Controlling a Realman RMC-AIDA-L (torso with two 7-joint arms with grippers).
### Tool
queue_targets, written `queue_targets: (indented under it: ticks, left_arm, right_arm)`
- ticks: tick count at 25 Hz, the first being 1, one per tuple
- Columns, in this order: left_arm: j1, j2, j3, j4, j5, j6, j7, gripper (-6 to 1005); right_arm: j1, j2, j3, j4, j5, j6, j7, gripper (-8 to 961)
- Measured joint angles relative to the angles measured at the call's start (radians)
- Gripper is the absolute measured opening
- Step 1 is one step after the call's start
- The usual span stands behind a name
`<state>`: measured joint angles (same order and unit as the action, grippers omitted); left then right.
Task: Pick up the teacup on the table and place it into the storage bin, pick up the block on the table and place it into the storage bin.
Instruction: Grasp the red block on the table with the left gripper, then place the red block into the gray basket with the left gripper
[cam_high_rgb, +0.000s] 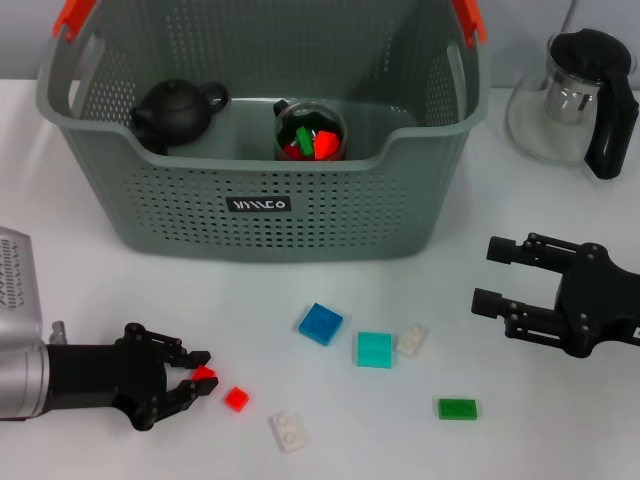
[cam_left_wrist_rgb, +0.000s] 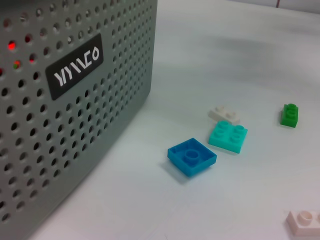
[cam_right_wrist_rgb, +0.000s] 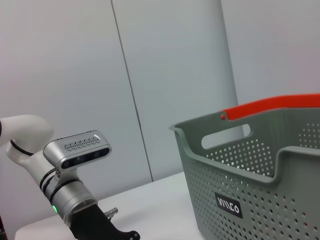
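Closing on a small red block (cam_high_rgb: 204, 374), the jaws of the left gripper (cam_high_rgb: 196, 378) sit low over the white table (cam_high_rgb: 100, 290) at the near left of the head view, the black fingers on either side of the piece. Just beside it on the table lies a second red block (cam_high_rgb: 237, 399), with a white block (cam_high_rgb: 289, 431) a little nearer the robot. The right gripper (cam_high_rgb: 500, 288) hovers at the right side with its jaws spread apart and nothing between them, pointing toward the middle of the table. Between the two arms lie a blue block (cam_high_rgb: 320, 323), a teal block (cam_high_rgb: 375, 349) and a small cream block (cam_high_rgb: 411, 340) just beside the teal one, with a green block (cam_high_rgb: 457, 408) nearer the robot; the left wrist view shows the blue, teal, cream and green pieces close to the basket's perforated wall. Farther back stands the storage bin (cam_high_rgb: 260, 205), a grey-green perforated basket with orange handle ends and a black label on its front. Inside it, to the left, rests a black teapot (cam_high_rgb: 178, 108), and near the middle a rounded clear teacup (cam_high_rgb: 310, 130) that holds red and green blocks. Beside the bin at the far right stands a glass pitcher (cam_high_rgb: 570, 95) with a black handle and lid. From the right wrist view, the left arm's silver wrist and the bin's rim show against a pale wall.
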<state>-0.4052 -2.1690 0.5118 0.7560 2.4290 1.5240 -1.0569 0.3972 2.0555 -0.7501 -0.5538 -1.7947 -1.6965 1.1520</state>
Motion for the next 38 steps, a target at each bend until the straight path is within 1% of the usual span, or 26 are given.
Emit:
queue_targets:
  ticks: [1, 5, 8, 10, 13, 14, 18, 20, 22, 26, 29, 31, 34, 35, 37, 38]
  left_arm:
    - [0.000, 0.000, 0.000, 0.000, 0.000, 0.000, 0.000, 395]
    - [0.000, 0.000, -0.003, 0.002, 0.001, 0.002, -0.001, 259]
    - [0.000, 0.002, -0.008, 0.016, -0.004, 0.023, -0.032, 259]
    - [-0.002, 0.007, -0.014, 0.032, -0.008, 0.064, -0.068, 258]
    - [-0.018, 0.027, -0.071, 0.041, -0.022, 0.191, -0.088, 258]
    - [-0.032, 0.041, -0.125, 0.037, -0.034, 0.266, -0.088, 258]
    - [-0.075, 0.076, -0.254, 0.005, -0.094, 0.453, -0.109, 259]
    - [-0.093, 0.084, -0.274, -0.012, -0.150, 0.490, -0.158, 259]
    - [-0.113, 0.086, -0.276, -0.035, -0.226, 0.498, -0.219, 260]
    - [-0.151, 0.085, -0.278, -0.088, -0.397, 0.489, -0.286, 260]
    - [-0.197, 0.089, -0.277, -0.087, -0.509, 0.452, -0.355, 260]
    - [-0.243, 0.096, -0.274, -0.057, -0.541, 0.420, -0.439, 261]
    - [-0.314, 0.110, -0.260, 0.005, -0.554, 0.368, -0.574, 261]
    - [-0.340, 0.118, -0.239, 0.044, -0.554, 0.342, -0.635, 261]
    - [-0.366, 0.130, -0.182, 0.102, -0.548, 0.294, -0.724, 262]
    - [-0.377, 0.141, -0.117, 0.152, -0.539, 0.244, -0.796, 262]
  right_arm:
    - [-0.001, 0.000, 0.000, 0.000, 0.000, 0.000, 0.000, 733]
    - [-0.001, 0.000, 0.000, 0.000, 0.000, -0.003, 0.000, 733]
    - [-0.001, -0.001, 0.000, 0.000, 0.000, -0.005, 0.000, 734]
    - [-0.001, -0.002, 0.000, 0.000, 0.000, -0.006, 0.000, 734]
    - [-0.001, -0.002, 0.000, 0.000, 0.000, -0.008, 0.000, 734]
    - [-0.001, -0.002, 0.000, 0.000, 0.000, -0.008, 0.000, 734]
    - [-0.001, -0.002, 0.000, 0.000, 0.000, -0.009, -0.004, 734]
    - [-0.002, -0.001, 0.000, 0.000, 0.000, -0.010, -0.007, 734]
    - [-0.001, 0.001, 0.000, 0.000, 0.000, -0.010, -0.008, 734]
    - [0.000, 0.003, -0.004, 0.000, 0.000, -0.010, -0.009, 735]
    - [0.005, 0.004, -0.007, 0.000, 0.000, -0.012, -0.009, 735]
    - [0.008, 0.005, -0.008, 0.000, 0.000, -0.012, -0.009, 735]
    - [0.011, 0.007, -0.009, 0.000, 0.000, -0.012, -0.009, 735]
    - [0.012, 0.007, -0.009, 0.000, 0.000, -0.012, -0.009, 735]
    - [0.014, 0.008, -0.008, 0.000, 0.000, -0.012, -0.010, 735]
    - [0.015, 0.008, -0.008, 0.000, 0.000, -0.013, -0.010, 735]
